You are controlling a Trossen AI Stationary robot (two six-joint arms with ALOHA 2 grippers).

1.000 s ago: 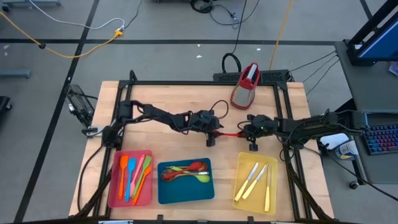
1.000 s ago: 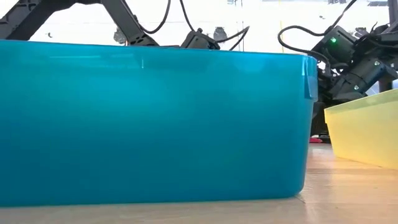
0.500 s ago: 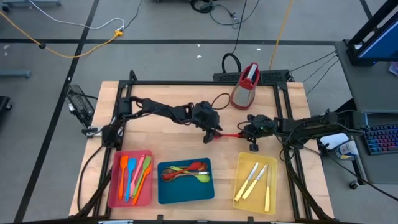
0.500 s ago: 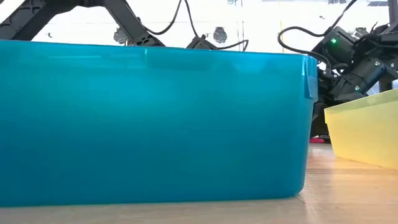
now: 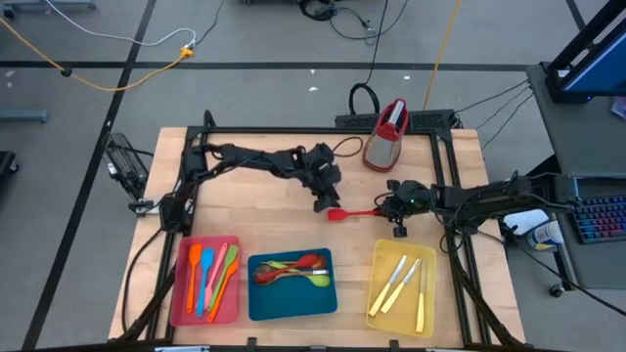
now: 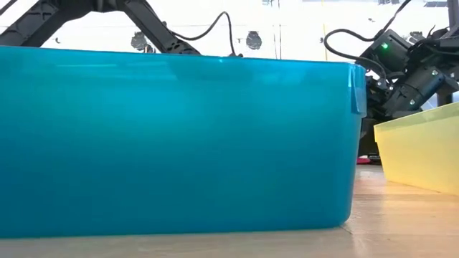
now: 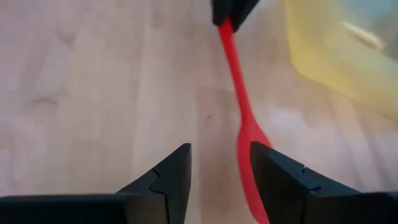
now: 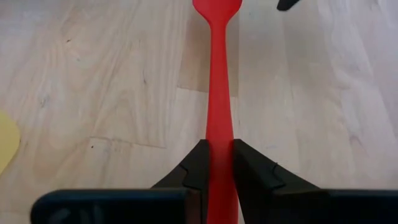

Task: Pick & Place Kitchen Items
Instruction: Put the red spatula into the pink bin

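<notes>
Wood table (image 5: 264, 200), no legible labels

A blue tray (image 6: 179, 143) wall fills the view, a yellow tray (image 6: 419, 154) beside it, dark arms behind

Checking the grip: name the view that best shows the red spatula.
Right wrist view: the red spatula runs straight from the right gripper, shut on its handle. Left wrist view shows it blurred; high view shows it small; low view hides it behind the trays.
</notes>
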